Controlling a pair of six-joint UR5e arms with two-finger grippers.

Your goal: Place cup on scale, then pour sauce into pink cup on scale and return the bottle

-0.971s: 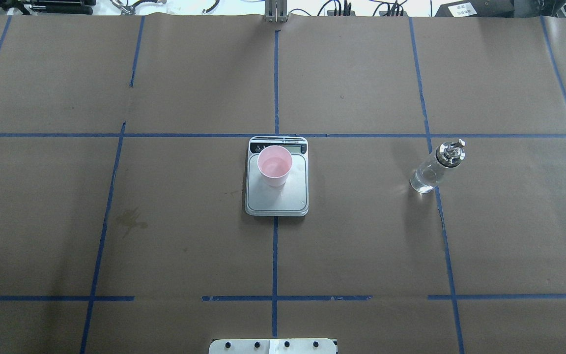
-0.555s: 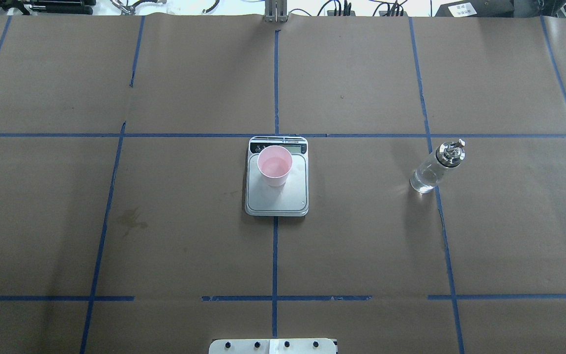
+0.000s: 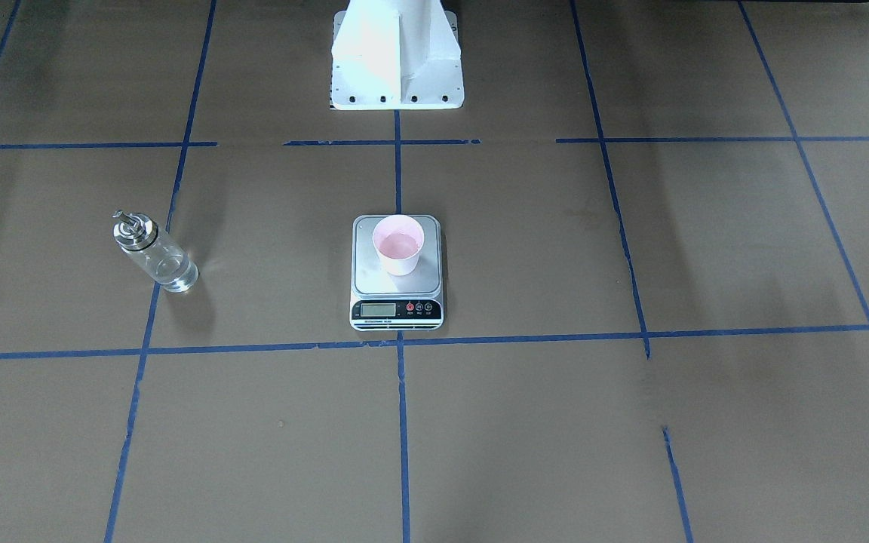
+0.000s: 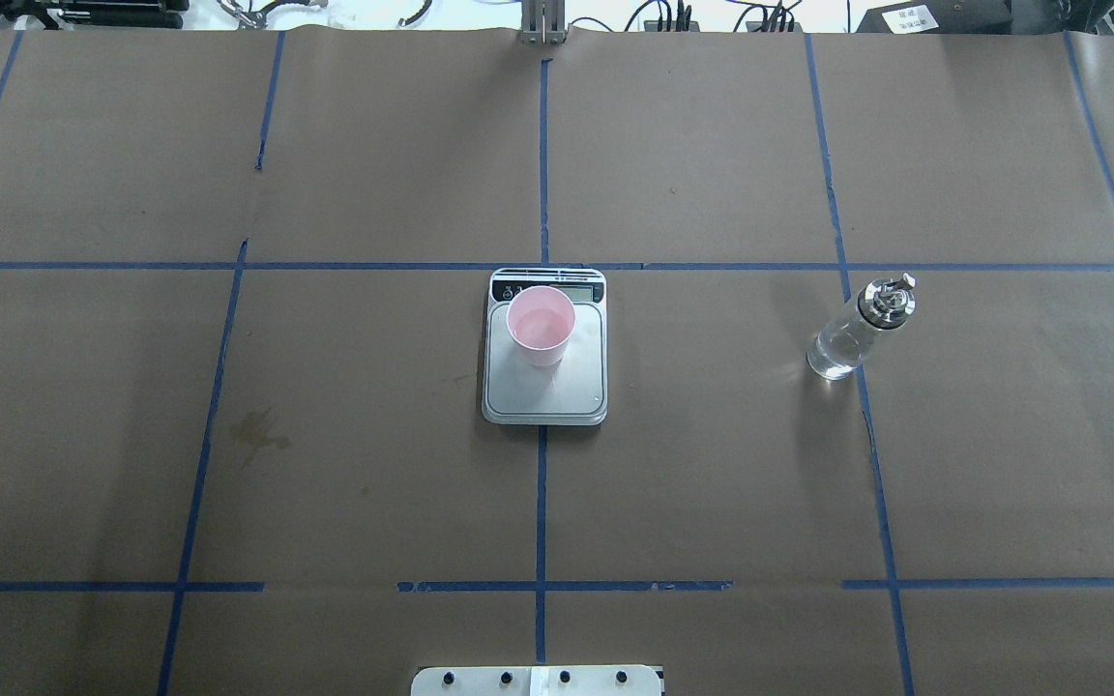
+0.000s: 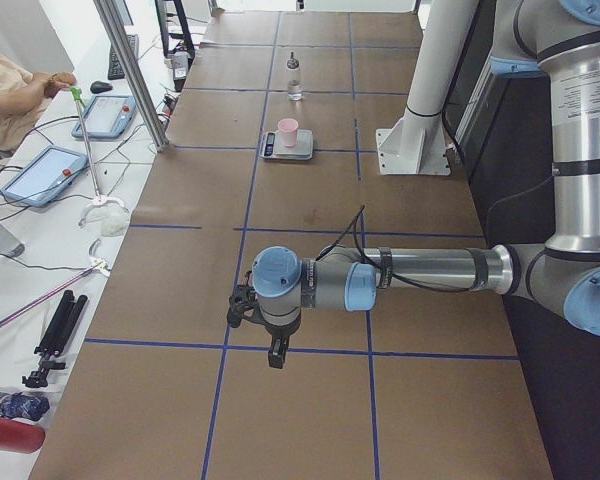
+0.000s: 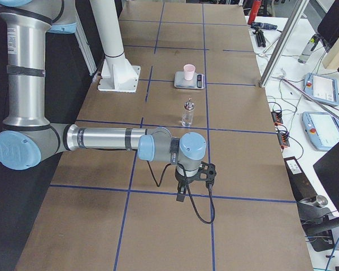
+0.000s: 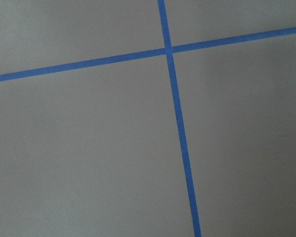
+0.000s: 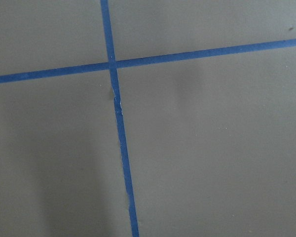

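While cup [image 4: 541, 327] tops scale [image 4: 557, 396], bottle [image 4: 852, 333] stands well apart.

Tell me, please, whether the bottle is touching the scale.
Apart. The overhead view shows the bottle standing well to the right of the scale, with a wide stretch of bare paper between them.

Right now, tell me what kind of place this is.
Probably a robotics lab: the left arm and right arm flank a paper-covered table gridded with blue tape, with teach pendants nearby.
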